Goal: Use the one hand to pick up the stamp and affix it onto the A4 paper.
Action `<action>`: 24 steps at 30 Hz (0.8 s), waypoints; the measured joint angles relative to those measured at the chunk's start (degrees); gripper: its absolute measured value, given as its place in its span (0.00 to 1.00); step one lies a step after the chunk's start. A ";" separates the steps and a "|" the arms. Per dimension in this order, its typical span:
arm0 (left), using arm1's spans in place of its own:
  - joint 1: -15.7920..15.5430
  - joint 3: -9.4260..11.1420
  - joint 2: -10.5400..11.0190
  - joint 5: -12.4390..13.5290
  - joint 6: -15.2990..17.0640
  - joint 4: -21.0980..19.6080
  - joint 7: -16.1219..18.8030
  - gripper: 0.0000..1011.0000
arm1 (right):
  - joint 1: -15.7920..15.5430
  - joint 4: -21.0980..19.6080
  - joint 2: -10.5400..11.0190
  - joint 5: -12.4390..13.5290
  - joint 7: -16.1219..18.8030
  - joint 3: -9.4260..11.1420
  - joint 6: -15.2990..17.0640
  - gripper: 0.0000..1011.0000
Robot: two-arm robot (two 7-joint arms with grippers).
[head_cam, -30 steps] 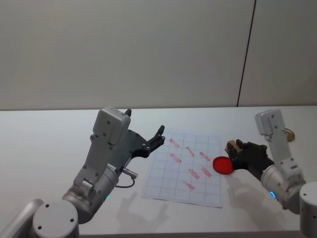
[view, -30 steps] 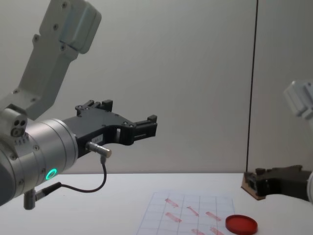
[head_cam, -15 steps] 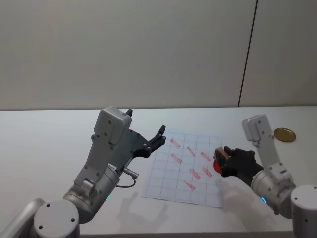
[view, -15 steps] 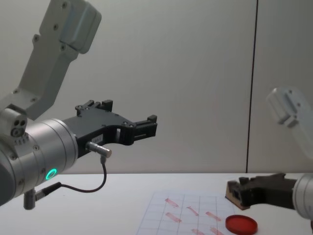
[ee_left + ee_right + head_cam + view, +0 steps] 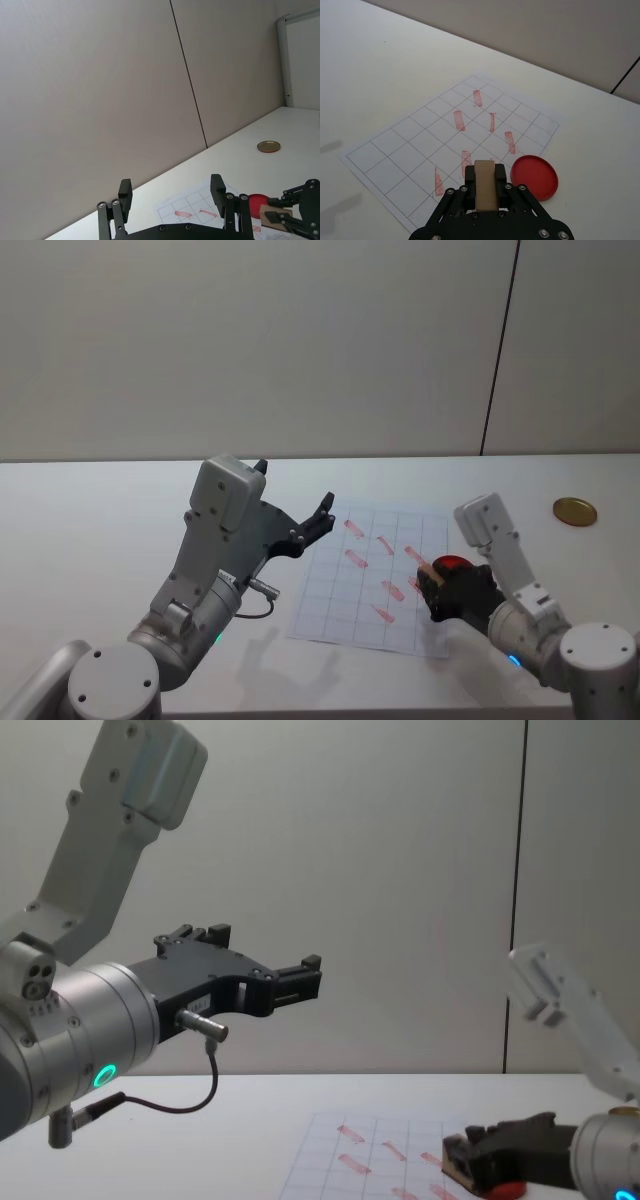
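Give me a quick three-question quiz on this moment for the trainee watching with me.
1. True or false: the left gripper holds the stamp.
2. The red disc lies by the A4 paper's: A) right edge B) left edge C) middle.
3. In one word, is the left gripper open or shut?
Key: 1 false, the right gripper is shut on it; 2 A; 3 open.

Table (image 5: pixel 100 520): white, flat top, running back to a pale wall.
A4 paper (image 5: pixel 340 600): 1 gridded sheet lying flat at mid-table, with slanted red-pink marks in its cells.
Red disc (image 5: pixel 535 176): 1, flat and round, at the sheet's right edge.
Gold disc (image 5: pixel 574 510): 1, far right, well apart from the sheet.
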 joint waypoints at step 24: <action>0.00 0.00 0.00 0.00 0.00 0.00 0.01 0.98 | 2.43 8.11 -2.17 -3.27 2.13 -2.18 -0.52 0.22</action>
